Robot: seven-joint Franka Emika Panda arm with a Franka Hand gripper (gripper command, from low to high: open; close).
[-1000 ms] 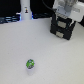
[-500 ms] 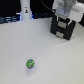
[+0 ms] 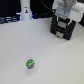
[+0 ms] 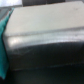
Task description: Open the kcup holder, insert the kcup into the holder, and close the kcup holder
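Surface: pale, whitish surface [image 3: 30, 42] fills most of the exterior view, with a dark strip of background along its far edge.
Kcup holder: one black boxy kcup holder [image 3: 64, 30] stands at the far side of the surface, toward the exterior view's right, its front showing two pale rectangular marks; whether anything sits inside cannot be told.
Kcup: one small kcup [image 3: 30, 64] with a green top and whitish body sits on the near part of the surface, toward the exterior view's left of centre, well apart from the holder.
Hand: the white robot hand [image 3: 65, 14] hangs directly over the kcup holder, close to or touching its top; the spread of its fingers cannot be told from either view.
Wrist view: blurred grey-and-black slab [image 4: 45, 42] fills the picture, with a teal patch [image 4: 3, 50] at one edge; details are too soft to name.
Open room: broad bare surface lies between kcup and holder.
Other item: one white bottle-like object [image 3: 25, 11] with a dark mark stands at the far edge, toward the exterior view's left.
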